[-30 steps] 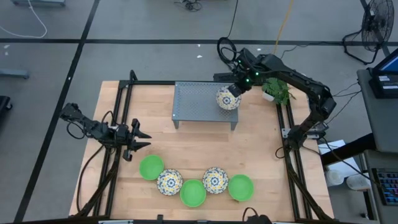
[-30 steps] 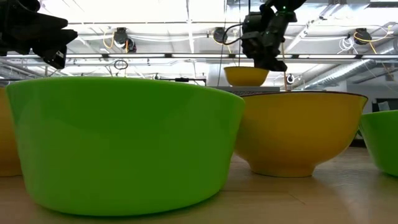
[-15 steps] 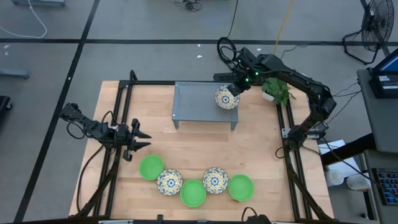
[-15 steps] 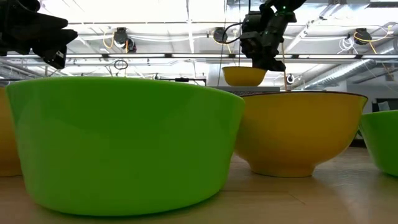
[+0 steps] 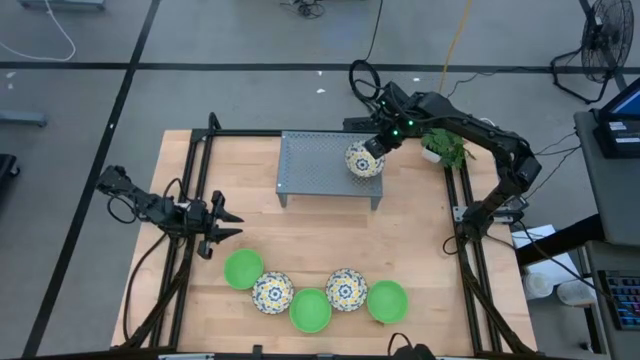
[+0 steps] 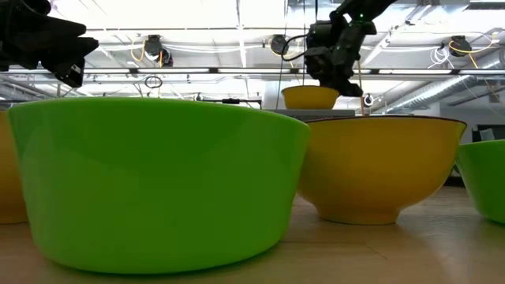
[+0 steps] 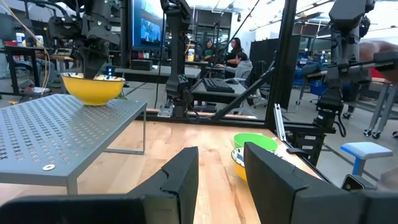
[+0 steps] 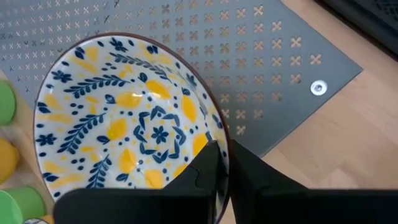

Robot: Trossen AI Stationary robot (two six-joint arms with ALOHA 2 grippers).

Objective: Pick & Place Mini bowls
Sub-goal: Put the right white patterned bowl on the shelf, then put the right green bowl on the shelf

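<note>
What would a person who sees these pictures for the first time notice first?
The eye goes first to the floral bowl on the right end of the grey perforated stand, where the right end effector pinches its rim. Next comes the curved row of five mini bowls, three green and two floral, along the table's near edge. The left end effector waits open over the table's left side, holding nothing.

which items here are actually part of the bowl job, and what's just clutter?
Job items: patterned bowl on the grey stand, pinched at its rim by the right gripper; five bowls at the near edge.

Bystanders: small plant, idle left gripper.
</note>
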